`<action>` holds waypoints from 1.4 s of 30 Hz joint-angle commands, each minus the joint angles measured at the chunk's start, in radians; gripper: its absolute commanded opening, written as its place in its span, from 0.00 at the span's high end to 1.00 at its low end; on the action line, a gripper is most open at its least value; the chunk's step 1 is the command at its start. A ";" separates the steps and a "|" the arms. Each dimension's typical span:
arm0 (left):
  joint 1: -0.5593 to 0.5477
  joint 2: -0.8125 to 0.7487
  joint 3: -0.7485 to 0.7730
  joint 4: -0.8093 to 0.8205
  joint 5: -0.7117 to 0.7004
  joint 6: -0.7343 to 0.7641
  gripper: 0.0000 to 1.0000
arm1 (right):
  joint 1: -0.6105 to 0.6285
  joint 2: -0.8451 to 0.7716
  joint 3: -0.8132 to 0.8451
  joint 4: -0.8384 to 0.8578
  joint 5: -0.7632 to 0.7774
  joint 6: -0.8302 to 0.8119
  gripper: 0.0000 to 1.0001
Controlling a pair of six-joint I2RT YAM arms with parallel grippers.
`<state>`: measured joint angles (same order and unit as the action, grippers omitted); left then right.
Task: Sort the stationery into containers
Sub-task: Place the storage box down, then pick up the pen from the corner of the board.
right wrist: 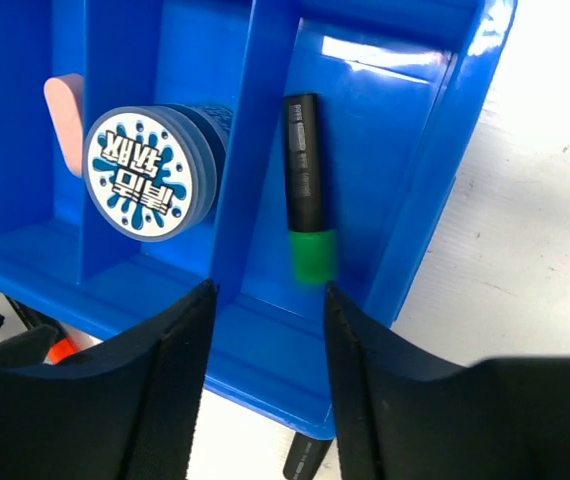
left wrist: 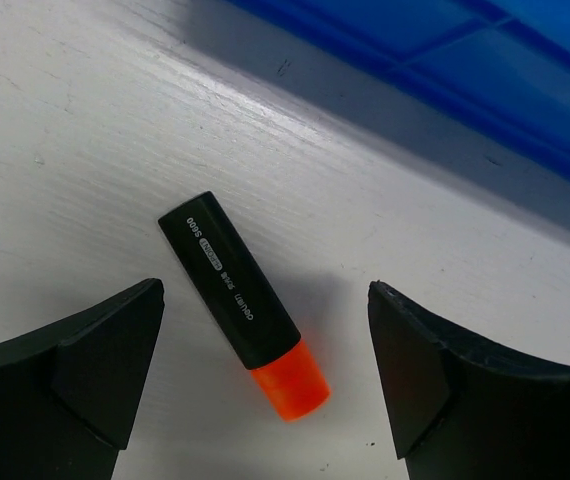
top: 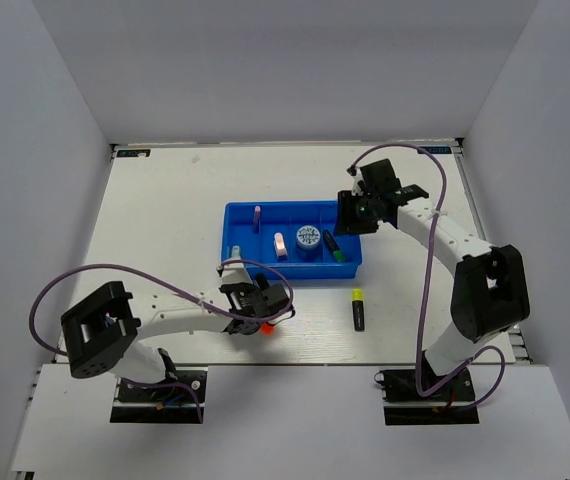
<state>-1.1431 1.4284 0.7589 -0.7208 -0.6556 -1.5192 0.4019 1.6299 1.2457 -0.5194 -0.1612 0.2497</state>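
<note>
The blue tray (top: 265, 272) sits mid-table. It holds a green-capped marker (top: 333, 247) in its right compartment, the blue-and-white disc (top: 308, 239), and two pink erasers (top: 280, 245) (top: 257, 217). A pale grey-green piece (top: 233, 250) sits at its left end. My left gripper (top: 261, 313) is open just in front of the tray, low over the table. An orange-capped marker (left wrist: 240, 300) lies on the table between its fingers (left wrist: 105, 360), untouched. My right gripper (top: 358, 215) is open and empty above the tray's right end, over the green-capped marker (right wrist: 305, 190) and beside the disc (right wrist: 150, 170).
A yellow-capped marker (top: 358, 308) lies on the table in front of the tray's right end; its black end shows in the right wrist view (right wrist: 305, 460). The tray's blue wall (left wrist: 525, 130) is just beyond the left gripper. White walls enclose the table.
</note>
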 commanded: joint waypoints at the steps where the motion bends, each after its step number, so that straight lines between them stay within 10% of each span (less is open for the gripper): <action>1: -0.003 0.023 0.028 0.004 -0.010 -0.053 0.08 | 0.005 -0.033 0.031 0.027 -0.018 -0.018 0.47; 18: -0.003 0.138 0.000 0.017 0.076 -0.213 0.48 | -0.049 -0.315 -0.089 0.071 -0.054 -0.013 0.32; 36: -0.012 0.273 0.099 -0.170 0.272 -0.111 0.42 | -0.150 -0.435 -0.196 0.088 -0.170 0.045 0.27; 42: -0.027 0.299 0.097 -0.167 0.298 -0.096 0.70 | -0.186 -0.464 -0.216 0.093 -0.195 0.049 0.27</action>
<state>-1.1492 1.6535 0.9089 -0.8810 -0.5831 -1.6001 0.2302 1.2041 1.0454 -0.4614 -0.3233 0.2852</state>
